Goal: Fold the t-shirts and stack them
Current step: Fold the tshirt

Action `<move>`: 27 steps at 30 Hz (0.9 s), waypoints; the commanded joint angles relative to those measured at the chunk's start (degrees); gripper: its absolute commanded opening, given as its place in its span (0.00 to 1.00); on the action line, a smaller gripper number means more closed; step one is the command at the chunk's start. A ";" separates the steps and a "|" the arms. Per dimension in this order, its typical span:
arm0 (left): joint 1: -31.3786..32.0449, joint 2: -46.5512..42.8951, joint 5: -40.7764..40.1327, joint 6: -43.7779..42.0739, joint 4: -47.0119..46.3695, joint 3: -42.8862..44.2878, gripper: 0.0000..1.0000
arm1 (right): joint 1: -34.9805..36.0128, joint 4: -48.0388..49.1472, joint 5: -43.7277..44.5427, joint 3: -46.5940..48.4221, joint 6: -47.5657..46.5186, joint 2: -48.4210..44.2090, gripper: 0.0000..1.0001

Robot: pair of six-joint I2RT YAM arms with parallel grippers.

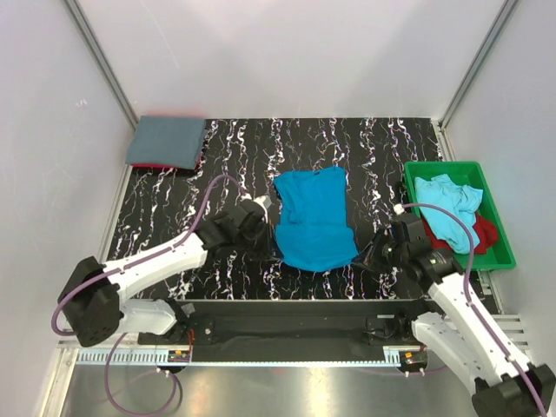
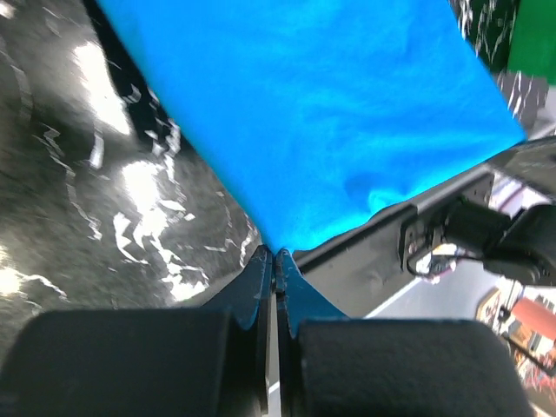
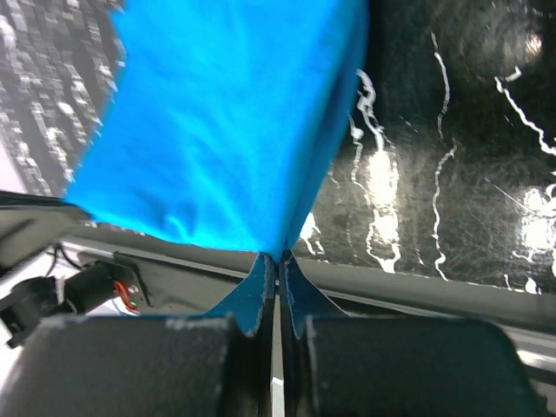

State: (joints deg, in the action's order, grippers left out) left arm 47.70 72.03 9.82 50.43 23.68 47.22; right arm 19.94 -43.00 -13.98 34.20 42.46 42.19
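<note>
A bright turquoise-blue t-shirt (image 1: 314,219) lies lengthwise on the black marbled table (image 1: 217,165), its near hem lifted. My left gripper (image 1: 274,248) is shut on the hem's left corner; in the left wrist view the cloth (image 2: 321,113) runs into the pinched fingertips (image 2: 275,254). My right gripper (image 1: 358,258) is shut on the right corner; in the right wrist view the cloth (image 3: 226,130) hangs from the pinch (image 3: 280,257). A folded slate grey-blue t-shirt (image 1: 167,141) lies at the far left corner, with red cloth (image 1: 156,167) showing under its near edge.
A green plastic tray (image 1: 495,208) at the right edge holds a crumpled light aqua shirt (image 1: 447,208) and a red shirt (image 1: 485,234). White walls close in the table on three sides. The table's near edge and a black rail (image 1: 304,313) lie just below the grippers.
</note>
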 commanded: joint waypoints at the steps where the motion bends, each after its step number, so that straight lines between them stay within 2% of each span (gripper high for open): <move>1: 0.90 0.39 -0.60 0.29 -0.22 1.55 0.00 | 0.45 -0.60 1.94 0.52 1.14 -2.30 0.00; 6: -2.69 5.04 -0.42 -2.88 0.40 7.26 0.00 | 0.53 3.10 5.79 3.67 -0.35 4.27 0.00; 12: -9.90 12.86 1.42 -8.15 3.12 20.35 0.00 | 0.18 4.42 11.78 17.90 -6.32 17.55 0.00; 16: -14.20 20.23 1.60 -12.72 5.41 32.02 0.00 | -0.69 6.52 12.22 27.92 -9.93 25.38 0.00; 22: -20.79 33.49 9.23 -13.00 5.76 46.35 0.00 | -4.47 9.78 10.64 40.22 -15.47 39.88 0.00; 27: -23.97 43.44 10.04 -13.61 5.59 56.82 0.00 | -8.25 11.80 9.32 47.71 -18.11 51.31 0.00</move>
State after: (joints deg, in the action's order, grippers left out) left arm 25.41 111.68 16.51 38.28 29.98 97.76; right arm 13.74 -34.20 -4.14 77.32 27.99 89.93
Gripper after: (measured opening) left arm 0.016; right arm 0.018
